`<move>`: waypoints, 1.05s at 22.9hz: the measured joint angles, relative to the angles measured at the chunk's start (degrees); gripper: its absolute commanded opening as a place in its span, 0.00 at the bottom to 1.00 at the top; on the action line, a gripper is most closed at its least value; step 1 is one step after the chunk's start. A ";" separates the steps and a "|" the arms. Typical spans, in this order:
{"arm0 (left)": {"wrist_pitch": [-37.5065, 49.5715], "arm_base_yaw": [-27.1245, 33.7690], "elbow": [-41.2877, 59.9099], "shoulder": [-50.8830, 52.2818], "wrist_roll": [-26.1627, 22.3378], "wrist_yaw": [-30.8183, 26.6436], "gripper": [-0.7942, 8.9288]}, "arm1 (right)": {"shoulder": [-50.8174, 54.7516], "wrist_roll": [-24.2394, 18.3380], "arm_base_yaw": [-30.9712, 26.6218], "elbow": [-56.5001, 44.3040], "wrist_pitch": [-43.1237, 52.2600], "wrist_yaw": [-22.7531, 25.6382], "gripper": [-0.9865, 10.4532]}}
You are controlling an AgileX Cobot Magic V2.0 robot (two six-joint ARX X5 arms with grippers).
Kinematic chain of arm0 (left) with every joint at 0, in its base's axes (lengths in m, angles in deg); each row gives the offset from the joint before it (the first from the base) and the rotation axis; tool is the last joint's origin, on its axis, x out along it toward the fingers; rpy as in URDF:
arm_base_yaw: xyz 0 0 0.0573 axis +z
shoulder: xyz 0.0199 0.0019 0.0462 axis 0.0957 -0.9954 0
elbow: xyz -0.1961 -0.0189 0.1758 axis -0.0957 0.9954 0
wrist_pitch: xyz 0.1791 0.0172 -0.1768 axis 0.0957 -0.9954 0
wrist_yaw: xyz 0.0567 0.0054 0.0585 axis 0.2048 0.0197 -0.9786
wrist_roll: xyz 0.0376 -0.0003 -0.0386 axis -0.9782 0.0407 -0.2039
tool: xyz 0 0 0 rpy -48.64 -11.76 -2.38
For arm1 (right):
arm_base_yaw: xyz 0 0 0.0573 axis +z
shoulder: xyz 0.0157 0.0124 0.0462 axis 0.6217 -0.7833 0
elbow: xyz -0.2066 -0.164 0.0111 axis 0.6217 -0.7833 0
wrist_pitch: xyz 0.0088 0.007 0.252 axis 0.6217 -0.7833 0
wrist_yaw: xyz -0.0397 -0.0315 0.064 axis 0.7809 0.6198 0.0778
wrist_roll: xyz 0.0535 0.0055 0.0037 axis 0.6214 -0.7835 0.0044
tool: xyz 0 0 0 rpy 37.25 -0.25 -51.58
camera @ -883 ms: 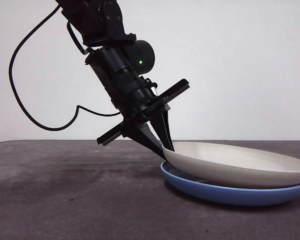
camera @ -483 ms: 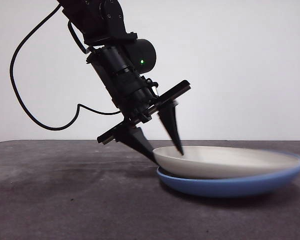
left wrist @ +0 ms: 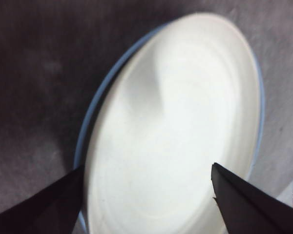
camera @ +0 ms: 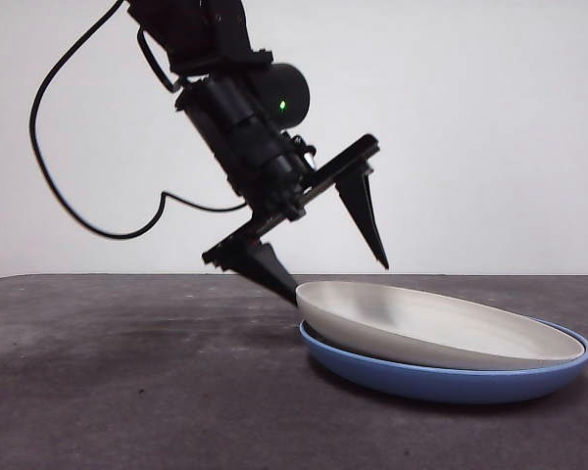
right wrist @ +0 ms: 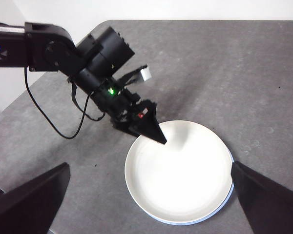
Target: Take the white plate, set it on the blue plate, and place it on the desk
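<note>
The white plate (camera: 441, 328) lies nested in the blue plate (camera: 441, 384) on the desk (camera: 127, 372), tilted slightly with its left rim higher. My left gripper (camera: 339, 279) is open at that left rim. Its lower jaw sits by the rim's outer edge and its upper jaw hangs clear above the plate. The left wrist view shows the white plate (left wrist: 176, 131) between the spread jaws of the left gripper (left wrist: 146, 168), with a blue plate (left wrist: 95, 112) sliver around it. My right gripper (right wrist: 150, 165) is open high above, looking down on the white plate (right wrist: 180, 170) and the left gripper (right wrist: 154, 132).
The left arm's black cable (camera: 69, 196) loops down behind it at the left. The desk (right wrist: 234, 73) ends at a corner behind the left arm.
The left gripper has opened and let go of the white plate. The plate dropped from its lifted tilt and settled into the blue plate. The upper jaw rose clear of it.
</note>
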 measured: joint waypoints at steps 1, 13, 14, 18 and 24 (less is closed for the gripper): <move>-0.61 0.04 -0.94 0.00 -0.02 -0.04 0.51 | 0.00 0.00 0.00 0.00 0.00 0.00 0.62; -12.68 0.04 -11.80 0.00 -6.49 -9.46 0.62 | 0.00 0.00 0.00 0.00 0.02 0.00 0.62; -13.97 0.04 -12.66 0.00 -7.37 -10.80 0.64 | 0.00 0.00 0.00 0.00 0.02 0.00 0.62; -20.59 0.07 -16.00 0.00 -10.23 -12.17 0.68 | 0.00 0.00 0.00 0.00 0.02 0.02 0.62; -24.72 0.07 -19.96 1.66 -13.90 -12.26 0.74 | 0.00 0.00 0.00 0.00 0.02 0.20 0.62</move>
